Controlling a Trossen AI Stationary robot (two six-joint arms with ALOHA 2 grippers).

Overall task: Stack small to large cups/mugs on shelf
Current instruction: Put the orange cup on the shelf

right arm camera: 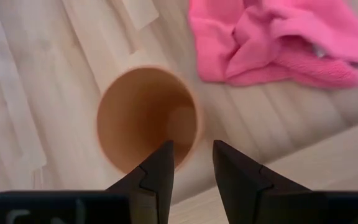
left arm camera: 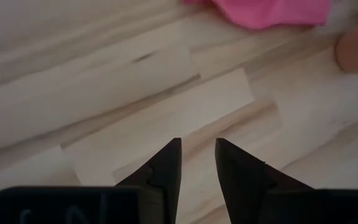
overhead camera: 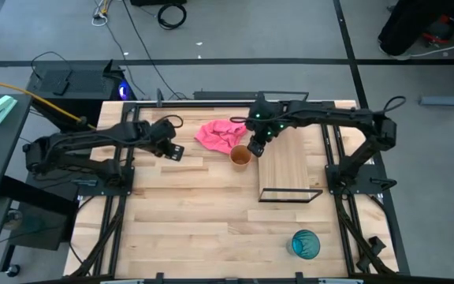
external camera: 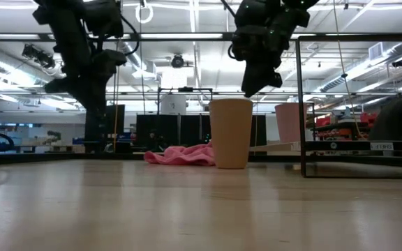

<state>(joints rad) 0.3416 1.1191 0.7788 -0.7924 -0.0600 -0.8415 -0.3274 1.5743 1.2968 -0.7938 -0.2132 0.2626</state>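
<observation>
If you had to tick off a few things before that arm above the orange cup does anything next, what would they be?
1. Orange cup upright on the tabletop: ok.
2. Right gripper above the orange cup, fingers parted, holding nothing: ok.
3. Pink cloth clear of the cup: cannot tell, it lies close beside.
4. Shelf board bare beside the cup: no, a pink cup stands on it.
5. Left gripper away from the cup, empty: ok.
6. Teal cup upright, at the table's near edge: ok.

A small label with lettering shows on the black shelf frame in the low view.
</observation>
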